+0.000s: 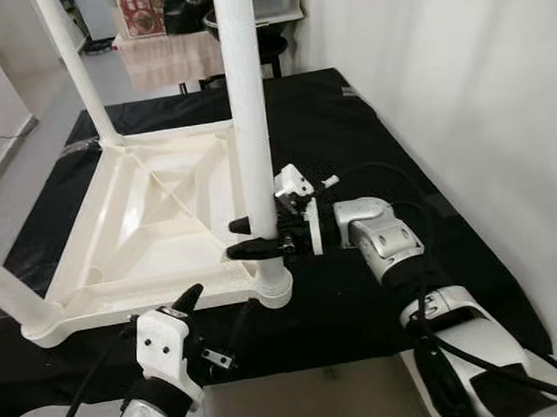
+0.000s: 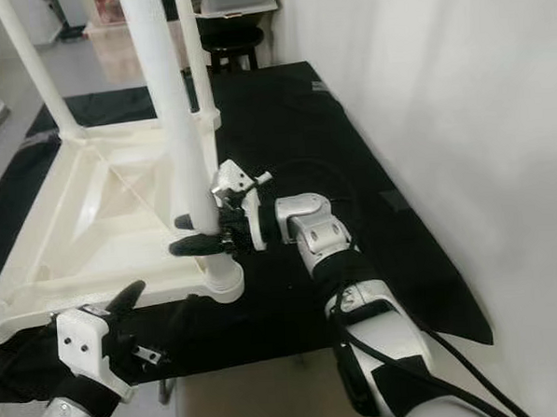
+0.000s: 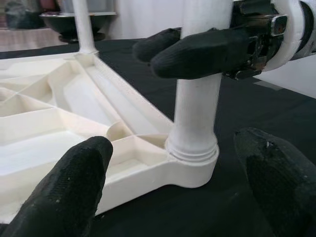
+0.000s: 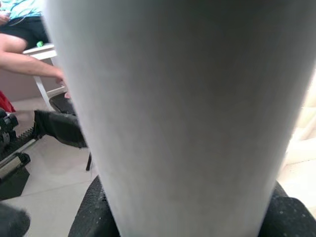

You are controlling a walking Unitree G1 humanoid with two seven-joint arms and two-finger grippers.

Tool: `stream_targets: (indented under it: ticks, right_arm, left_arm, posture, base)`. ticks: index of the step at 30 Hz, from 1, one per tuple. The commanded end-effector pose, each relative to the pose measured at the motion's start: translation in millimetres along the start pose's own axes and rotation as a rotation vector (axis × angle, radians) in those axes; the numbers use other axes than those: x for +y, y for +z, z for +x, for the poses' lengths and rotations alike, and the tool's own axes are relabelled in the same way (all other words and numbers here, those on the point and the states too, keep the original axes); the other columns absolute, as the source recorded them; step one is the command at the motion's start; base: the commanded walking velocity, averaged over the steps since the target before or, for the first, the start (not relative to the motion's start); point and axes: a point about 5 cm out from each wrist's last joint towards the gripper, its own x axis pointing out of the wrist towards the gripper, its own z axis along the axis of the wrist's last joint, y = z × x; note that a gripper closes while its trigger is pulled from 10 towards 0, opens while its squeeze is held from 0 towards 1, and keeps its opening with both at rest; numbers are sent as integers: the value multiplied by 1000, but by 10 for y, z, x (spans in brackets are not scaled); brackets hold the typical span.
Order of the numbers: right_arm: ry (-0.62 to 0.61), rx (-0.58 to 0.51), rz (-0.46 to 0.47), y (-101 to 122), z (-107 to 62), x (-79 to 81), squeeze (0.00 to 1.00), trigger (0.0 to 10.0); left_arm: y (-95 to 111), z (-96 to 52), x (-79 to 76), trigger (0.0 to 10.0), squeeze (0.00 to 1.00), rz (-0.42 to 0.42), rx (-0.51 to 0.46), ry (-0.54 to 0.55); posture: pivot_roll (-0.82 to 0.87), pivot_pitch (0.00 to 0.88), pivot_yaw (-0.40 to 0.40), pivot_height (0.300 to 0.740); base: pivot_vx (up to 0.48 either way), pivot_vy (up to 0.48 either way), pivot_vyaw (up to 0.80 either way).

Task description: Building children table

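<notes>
A white plastic children's table (image 1: 148, 215) lies upside down on a black cloth (image 1: 349, 130). Upright white legs stand in its corners. My right gripper (image 1: 238, 240) is shut on the near right leg (image 1: 248, 126), just above its corner socket (image 1: 275, 285). The right wrist view shows that leg (image 4: 173, 113) close up between the pads (image 4: 94, 212). My left gripper (image 1: 223, 305) is open just in front of the table's near edge, apart from the socket (image 3: 192, 158) and holding nothing. In the left wrist view the right gripper's fingers (image 3: 197, 49) clasp the leg.
A white wall (image 1: 459, 87) runs along the right. Other legs rise at the far left (image 1: 70, 61) and near left (image 1: 7, 293). A dark stool (image 1: 270, 41) and a draped towel (image 1: 168, 55) stand behind. A person's arm (image 4: 24, 61) is seen past the leg.
</notes>
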Motion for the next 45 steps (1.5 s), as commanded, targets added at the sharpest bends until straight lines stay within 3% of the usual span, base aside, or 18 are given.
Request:
stream_targets:
  ticks: [1,8,9,11,13,14,17,23,24,26,27,28,29,37,41,42,44,45]
  right_arm:
    - [20,1,12,-16,-14,12,0,0]
    - [-151,26,33,-238,-107,27,0,0]
    - [-390,76,42,-412,87,177,0,0]
    - [-390,76,42,-412,87,177,0,0]
    - [-500,95,30,-448,138,212,0,0]
    - [-665,84,52,-492,194,386,0,0]
    - [-908,50,133,-457,117,405,0,0]
    - [-838,67,135,-433,230,410,0,0]
    - [-831,80,122,-404,258,436,0,3020]
    - [-831,88,113,-385,271,452,0,3020]
    - [-805,82,107,-334,283,451,78,10000]
    - [-800,79,108,-292,290,470,78,10000]
    - [-791,64,110,-247,286,460,1000,10000]
    - [-664,-96,134,-5,313,347,1000,10000]
    - [-479,-29,21,-34,365,318,1000,10000]
    - [-403,37,-31,-110,376,306,890,10000]
    - [-403,37,-31,-110,376,306,890,10000]
    - [-346,77,-58,-175,377,282,0,10000]
  left_arm:
    - [-14,-17,17,10000,0,6,12,2]
    - [3,-36,4,10000,0,4,11,2]
    - [13,-59,11,10000,0,6,14,2]
    - [13,-59,11,10000,0,6,14,2]
    - [16,-67,15,10000,0,7,15,2]
    - [24,-75,16,10000,0,8,16,1]
    - [27,-75,46,10000,0,18,22,4]
    - [29,-46,39,10000,0,19,18,0]
    - [29,-42,39,10000,0,20,17,2]
    - [30,-38,39,10000,0,20,16,4]
    - [29,-37,40,10000,0,20,16,5]
    - [30,-36,40,10000,0,20,16,5]
    - [29,-34,39,10000,0,19,16,4]
    - [16,-21,32,10000,0,15,18,1]
    - [10,-11,28,10000,0,14,18,0]
    - [6,-6,25,10000,0,13,17,0]
    - [6,-6,25,10000,0,13,17,0]
    - [1,0,19,10000,0,12,17,0]
  posture:
    - [-8,74,28,740]
    - [-10,98,26,740]
    - [-6,112,34,740]
    - [-6,112,34,740]
    - [-6,112,34,740]
    - [10,121,32,740]
    - [15,110,53,740]
    - [11,100,43,740]
    - [13,99,41,740]
    - [13,98,41,740]
    - [11,94,40,740]
    - [11,94,40,740]
    - [7,91,40,740]
    - [11,77,34,740]
    - [9,71,31,740]
    - [10,69,28,740]
    - [10,69,28,740]
    - [8,64,25,740]
  base:
    - [0,0,0]
    - [0,0,0]
    - [0,0,0]
    - [0,0,0]
    - [0,0,0]
    - [0,0,0]
    - [0,0,0]
    - [0,0,0]
    - [0,0,0]
    - [0,0,0]
    - [0,0,0]
    - [0,0,0]
    - [0,0,0]
    - [0,0,0]
    - [0,0,0]
    - [0,0,0]
    - [0,0,0]
    - [0,0,0]
